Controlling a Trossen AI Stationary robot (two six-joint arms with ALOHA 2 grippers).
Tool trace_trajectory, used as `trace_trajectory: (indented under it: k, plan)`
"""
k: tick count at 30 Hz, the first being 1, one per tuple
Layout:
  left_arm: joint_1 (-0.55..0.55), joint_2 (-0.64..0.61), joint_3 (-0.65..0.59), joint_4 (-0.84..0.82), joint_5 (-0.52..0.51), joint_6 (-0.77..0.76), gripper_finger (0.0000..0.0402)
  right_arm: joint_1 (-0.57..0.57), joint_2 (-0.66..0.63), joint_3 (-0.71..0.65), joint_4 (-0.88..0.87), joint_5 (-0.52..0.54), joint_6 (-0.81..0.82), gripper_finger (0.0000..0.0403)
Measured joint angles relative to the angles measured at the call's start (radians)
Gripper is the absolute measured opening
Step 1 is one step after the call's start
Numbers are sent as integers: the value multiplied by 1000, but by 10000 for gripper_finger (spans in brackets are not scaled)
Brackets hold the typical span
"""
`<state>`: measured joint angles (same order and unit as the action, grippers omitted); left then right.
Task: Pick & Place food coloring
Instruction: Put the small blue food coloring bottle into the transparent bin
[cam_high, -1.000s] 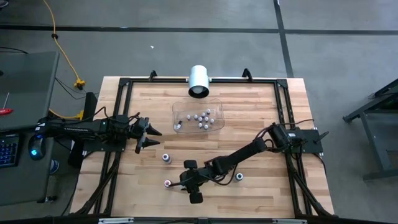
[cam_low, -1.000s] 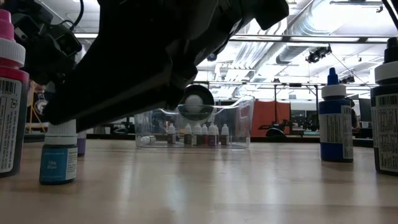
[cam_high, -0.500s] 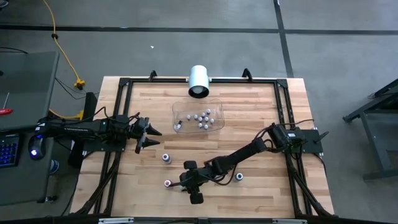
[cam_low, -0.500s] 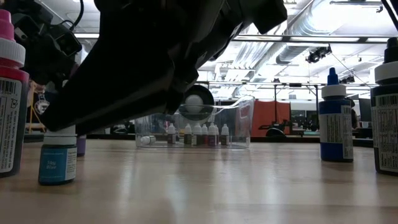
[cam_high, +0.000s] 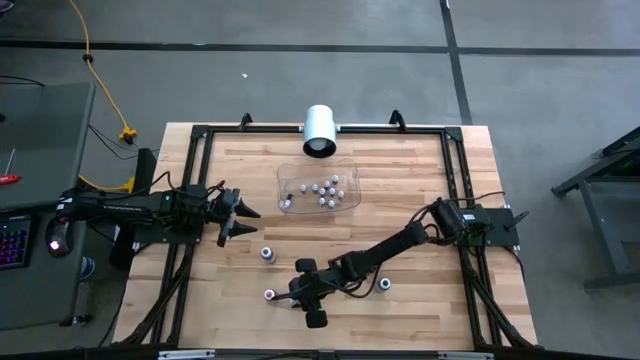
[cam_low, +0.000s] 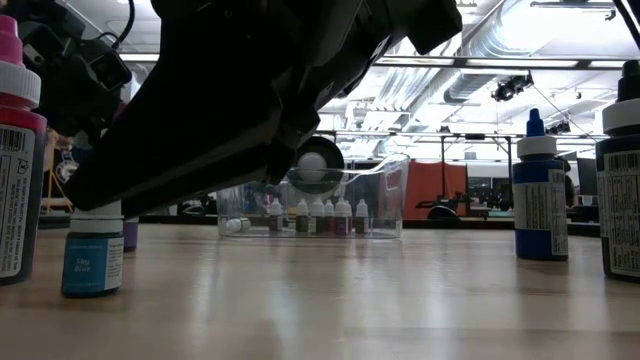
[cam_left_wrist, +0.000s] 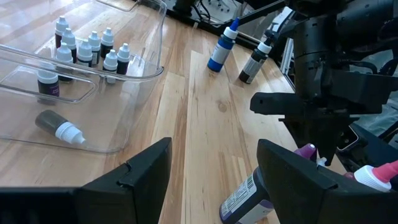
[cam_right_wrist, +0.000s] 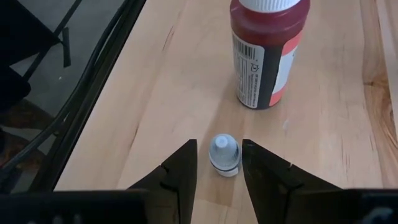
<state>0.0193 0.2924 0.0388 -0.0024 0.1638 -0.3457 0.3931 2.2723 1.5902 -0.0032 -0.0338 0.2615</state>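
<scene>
High view: the right gripper (cam_high: 292, 291) reaches to about seven o'clock on the table (cam_high: 420, 190), just beside a red-capped bottle (cam_high: 269, 294). The left gripper (cam_high: 240, 217) waits near nine o'clock, fingers spread wide and empty. A clear tray (cam_high: 350, 175) at twelve o'clock holds a cluster of tiny food coloring bottles (cam_high: 325, 190), likely the drop-off point. Another bottle (cam_high: 267, 254) stands at eight o'clock, one more (cam_high: 385, 285) at five.

Low view: the right arm's dark bulk hangs over a small sky-blue-labelled bottle (cam_low: 94, 258); the tray (cam_low: 385, 200) sits behind, dropper bottles lined inside.

Left wrist view: its fingers (cam_left_wrist: 130, 180) frame a purple-labelled bottle (cam_left_wrist: 249, 199); one dropper bottle (cam_left_wrist: 59, 127) lies on its side in the tray.

Right wrist view: the fingers (cam_right_wrist: 183, 168) stand narrow on either side of a small white-capped bottle (cam_right_wrist: 224, 155), apparently touching it, probably the start of a pick. A red bottle (cam_right_wrist: 266, 53) stands just beyond.
</scene>
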Motion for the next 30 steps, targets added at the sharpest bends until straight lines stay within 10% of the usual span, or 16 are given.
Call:
trace_trajectory:
  k: [18,30]
  plan:
    - [0,0,0,0,0,0,234,0,6,-1,0,-1,0,113]
    - [0,0,0,0,0,0,234,0,6,-1,4,0,0,44]
